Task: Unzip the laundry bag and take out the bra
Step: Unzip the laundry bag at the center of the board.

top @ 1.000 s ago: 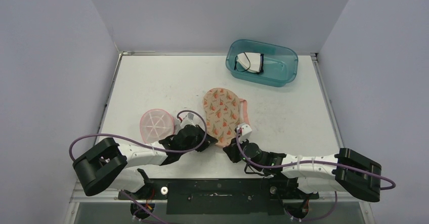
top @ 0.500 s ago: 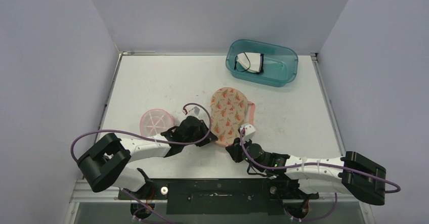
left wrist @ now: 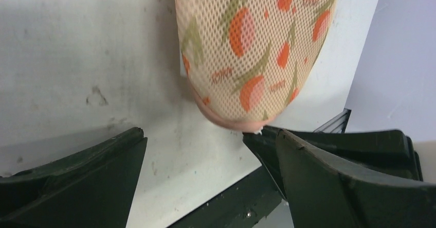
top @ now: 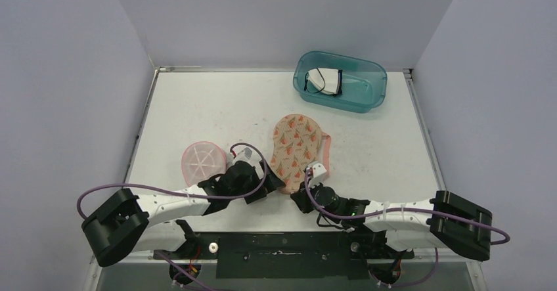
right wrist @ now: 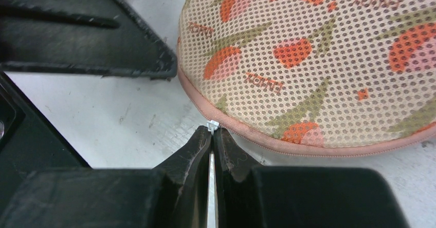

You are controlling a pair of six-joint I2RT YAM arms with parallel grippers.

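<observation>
The laundry bag (top: 295, 148) is a mesh oval with an orange and green print and a pink zipper rim, lying mid-table. In the left wrist view its near end (left wrist: 247, 53) sits just beyond my left gripper (left wrist: 193, 135), whose fingers stand wide open with only bare table between them. My left gripper (top: 267, 186) is at the bag's near left edge. My right gripper (right wrist: 213, 130) is shut on the small white zipper pull (right wrist: 213, 125) at the bag's (right wrist: 319, 58) rim; in the top view this gripper (top: 297, 193) is at the bag's near end. The bra is hidden.
A pink round mesh piece (top: 202, 161) lies just beyond my left arm. A teal bin (top: 368, 94) at the back right holds a white item with black straps (top: 323, 81). One finger (right wrist: 103, 37) of my left gripper shows close by in the right wrist view.
My left gripper has let go of the bag's edge, opened wide and drawn back a little. The bag swung slightly right earlier and now rests. My right gripper stays shut on the pull.
</observation>
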